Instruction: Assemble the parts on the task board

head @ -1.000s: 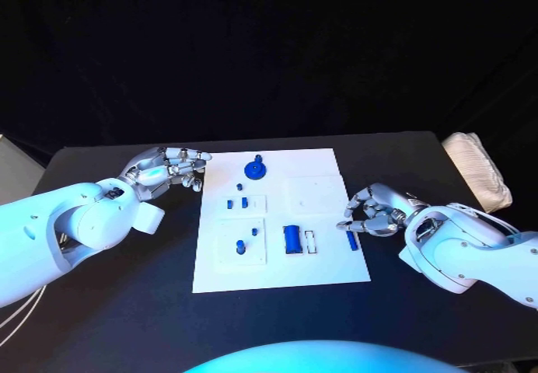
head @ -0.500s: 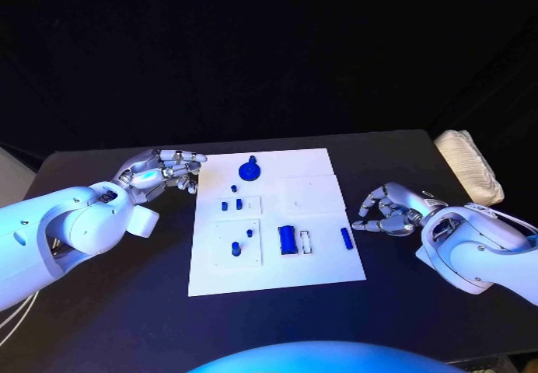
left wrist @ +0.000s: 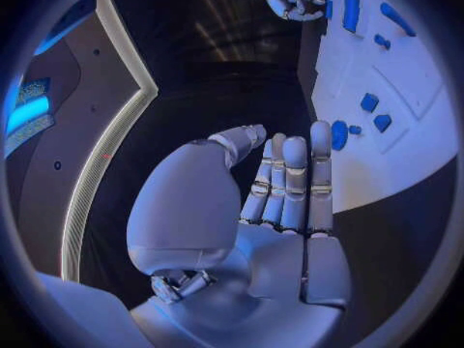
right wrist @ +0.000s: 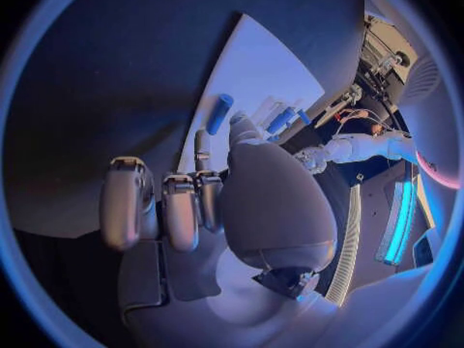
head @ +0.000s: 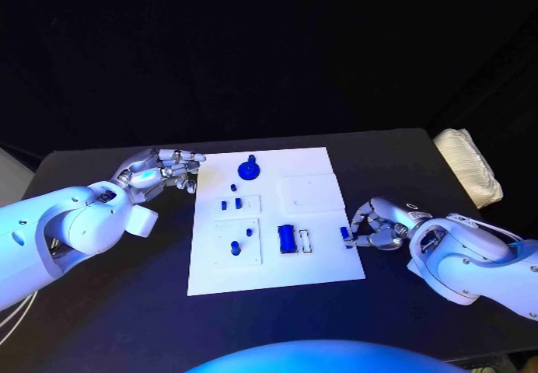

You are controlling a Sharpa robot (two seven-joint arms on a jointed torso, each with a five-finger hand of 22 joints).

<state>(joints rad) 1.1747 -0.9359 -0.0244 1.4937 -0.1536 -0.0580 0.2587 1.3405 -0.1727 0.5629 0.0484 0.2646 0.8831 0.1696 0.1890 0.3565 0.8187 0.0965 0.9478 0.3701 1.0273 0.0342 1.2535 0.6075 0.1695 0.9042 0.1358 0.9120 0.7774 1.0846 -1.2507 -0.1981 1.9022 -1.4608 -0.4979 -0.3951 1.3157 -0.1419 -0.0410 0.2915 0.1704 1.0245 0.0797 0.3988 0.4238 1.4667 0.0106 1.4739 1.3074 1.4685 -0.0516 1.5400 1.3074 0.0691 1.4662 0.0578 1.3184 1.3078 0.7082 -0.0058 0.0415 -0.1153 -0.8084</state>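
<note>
In the head view the white task board (head: 317,260) lies in the middle of the black table (head: 112,295). On it are several blue parts: a round part w/ a stem (head: 250,167) near the far edge, two small blocks (head: 231,205), a small peg (head: 235,248), a long blue bar (head: 287,238) and a small cylinder (head: 344,232) near the board's right edge.

The right hand (head: 377,224) is just beside that cylinder, fingers curled toward it. Head view cannot tell if they touch. The right wrist view shows more: the cylinder (right wrist: 220,113) lies on the board, right against the fingers (right wrist: 179,209), which are bent inward w/ nothing inside.

The left hand (head: 160,172) hovers at the board's left side near the far corner. In the left wrist view its fingers (left wrist: 293,170) are straight, close together, and hold nothing.

A pale folded cloth (head: 471,172) lies at the table's right edge. Room behind is dark.
</note>
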